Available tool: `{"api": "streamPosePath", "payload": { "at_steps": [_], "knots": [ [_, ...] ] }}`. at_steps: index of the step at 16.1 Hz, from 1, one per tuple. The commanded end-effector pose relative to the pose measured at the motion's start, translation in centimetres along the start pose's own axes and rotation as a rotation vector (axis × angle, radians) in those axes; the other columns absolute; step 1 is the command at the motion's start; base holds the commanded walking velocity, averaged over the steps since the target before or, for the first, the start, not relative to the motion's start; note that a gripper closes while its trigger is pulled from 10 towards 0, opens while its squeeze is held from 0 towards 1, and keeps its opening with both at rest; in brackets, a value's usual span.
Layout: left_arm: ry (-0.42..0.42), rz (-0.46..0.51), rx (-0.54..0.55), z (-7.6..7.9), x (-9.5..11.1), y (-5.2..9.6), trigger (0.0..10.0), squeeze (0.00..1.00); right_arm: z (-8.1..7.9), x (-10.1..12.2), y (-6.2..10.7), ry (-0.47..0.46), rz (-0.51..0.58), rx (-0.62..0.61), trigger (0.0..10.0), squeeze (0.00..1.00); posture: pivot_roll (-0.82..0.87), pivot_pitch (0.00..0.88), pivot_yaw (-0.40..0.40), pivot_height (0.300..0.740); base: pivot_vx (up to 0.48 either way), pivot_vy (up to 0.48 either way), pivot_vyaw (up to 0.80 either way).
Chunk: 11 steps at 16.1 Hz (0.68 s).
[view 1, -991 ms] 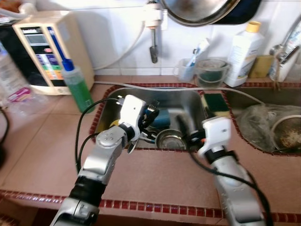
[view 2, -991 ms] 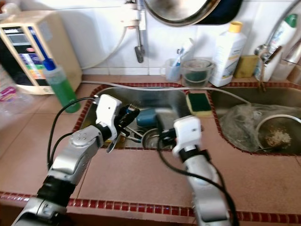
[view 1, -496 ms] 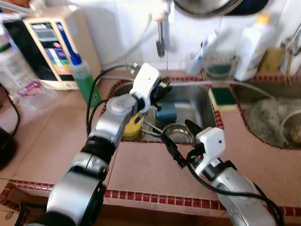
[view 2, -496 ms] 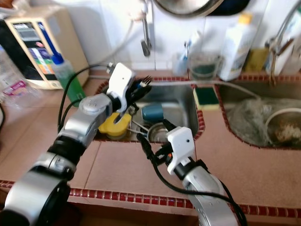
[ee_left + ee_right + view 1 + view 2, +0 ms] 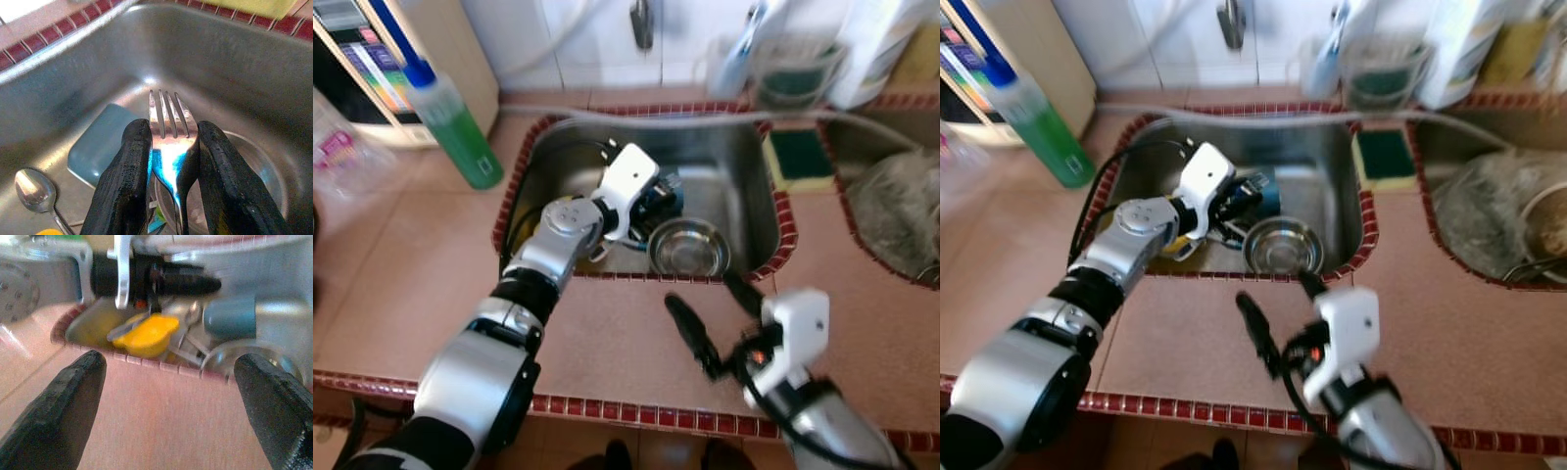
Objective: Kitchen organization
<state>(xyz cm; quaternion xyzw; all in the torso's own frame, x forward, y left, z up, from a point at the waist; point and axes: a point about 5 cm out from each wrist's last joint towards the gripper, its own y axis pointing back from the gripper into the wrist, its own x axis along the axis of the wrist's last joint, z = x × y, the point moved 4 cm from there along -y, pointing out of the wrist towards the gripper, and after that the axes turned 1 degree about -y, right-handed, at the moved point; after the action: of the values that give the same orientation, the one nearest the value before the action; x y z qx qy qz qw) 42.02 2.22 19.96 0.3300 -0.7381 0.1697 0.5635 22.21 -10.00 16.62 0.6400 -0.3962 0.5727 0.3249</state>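
Nearest the camera, the right hand (image 5: 717, 328) hovers over the bare pink tiles of the desk (image 5: 431, 264), its two black fingers (image 5: 68, 411) spread wide with nothing between them. It sits just short of the sink's red-tiled front rim (image 5: 636, 280), with open tile to either side.

Past that rim, the left arm reaches down into the steel sink (image 5: 558, 162). The left hand (image 5: 168, 161) is closed on a fork (image 5: 168, 134), pinching its neck so the tines stick out beyond the fingertips, above the sink floor. Just under and beside it lie a round steel bowl (image 5: 688, 251), a blue cup on its side (image 5: 230, 318), a spoon (image 5: 30, 185) and a yellow object (image 5: 146, 335) near the front wall. The sink's back right corner is free of dishes.

On the far side, a green-and-yellow sponge (image 5: 800, 157) rests on the divider beside a second basin (image 5: 1498, 211). A green bottle with a blue cap (image 5: 450, 132) stands on the desk to the left of the sink, with a beige appliance (image 5: 401, 59) behind it.
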Motion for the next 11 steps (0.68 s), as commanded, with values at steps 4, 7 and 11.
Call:
{"api": "streamPosePath", "payload": {
  "at_steps": [4, 7, 11],
  "knots": [
    [-0.007, -0.028, -0.013, -0.7, -0.2, 0.3, 10.0, 0.00, -1.4, 0.4, -0.1, -0.046, 0.010, 0.019, 10.0, 0.00, -0.33, 0.352, 0.160, 0.740, 0.000, 0.000, 0.00],
    [0.018, -0.066, -0.022, -0.7, -1.1, 0.5, 10.0, 0.75, -1.4, 0.5, -0.2, -0.044, 0.004, 0.018, 10.0, 0.00, -0.33, 0.339, 0.158, 0.740, 0.000, 0.000, 0.00],
    [0.044, -0.066, -0.042, -0.8, -1.4, 0.7, 10.0, 1.00, -1.3, 0.6, -0.5, -0.037, -0.002, 0.030, 10.0, 0.00, -0.32, 0.319, 0.150, 0.740, 0.000, 0.000, 0.00]
  ]
}}
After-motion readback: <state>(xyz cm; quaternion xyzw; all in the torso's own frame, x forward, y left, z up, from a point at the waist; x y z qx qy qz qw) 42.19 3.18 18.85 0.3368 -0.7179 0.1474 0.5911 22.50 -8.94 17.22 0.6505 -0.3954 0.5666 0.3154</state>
